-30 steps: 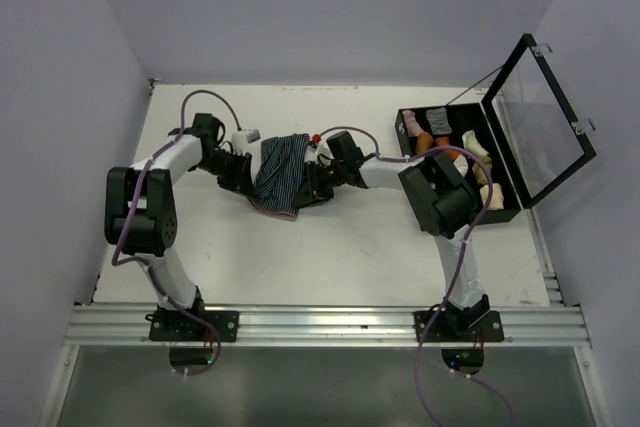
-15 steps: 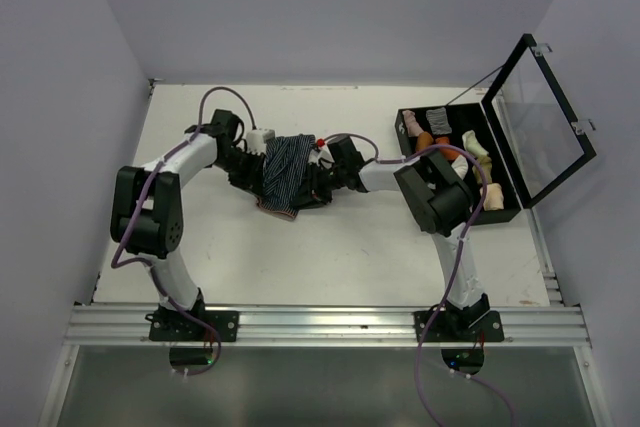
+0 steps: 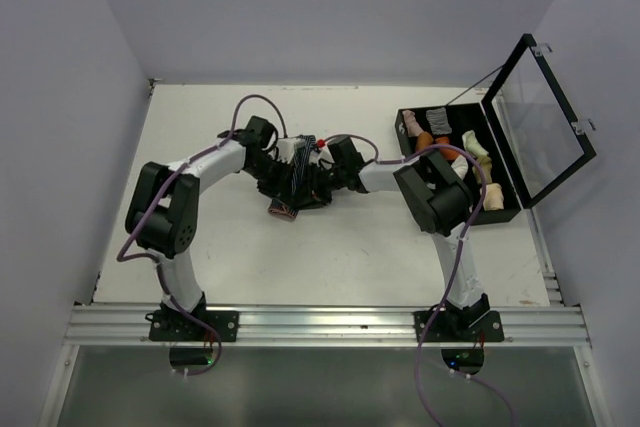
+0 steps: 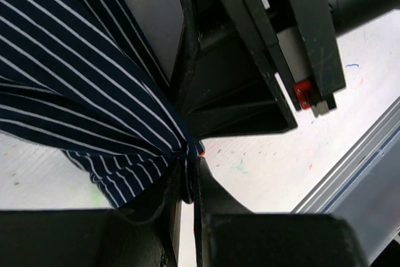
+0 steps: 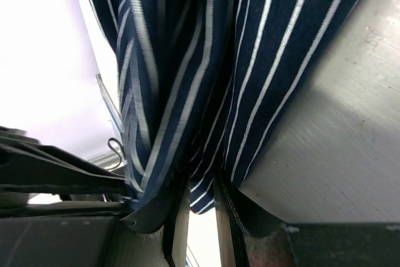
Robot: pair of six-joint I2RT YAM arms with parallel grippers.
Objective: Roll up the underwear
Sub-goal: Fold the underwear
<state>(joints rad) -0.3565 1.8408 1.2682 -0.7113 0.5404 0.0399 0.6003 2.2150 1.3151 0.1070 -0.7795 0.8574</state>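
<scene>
Your left gripper and right gripper both pinch the striped underwear mid-table, left of the open case of rolled garments. The left arm has swung right, bunching it narrower.

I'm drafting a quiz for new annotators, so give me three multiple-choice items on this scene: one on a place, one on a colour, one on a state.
1. Where on the white table does the open black hinged case stand?
A. at its left side
B. at its near middle
C. at its right side

2. What does the striped cloth underwear look like?
A. plain yellow
B. dark navy with thin white stripes
C. red with black dots

3. How do the left claw and the right claw stand?
A. both shut on the fabric
B. both open above it
C. only the left holds it

Answers: 1 C, the top view shows the case by the right edge. 2 B, both wrist views show navy and white. 3 A, each wrist view shows a fold pinched between the fingers.
</scene>
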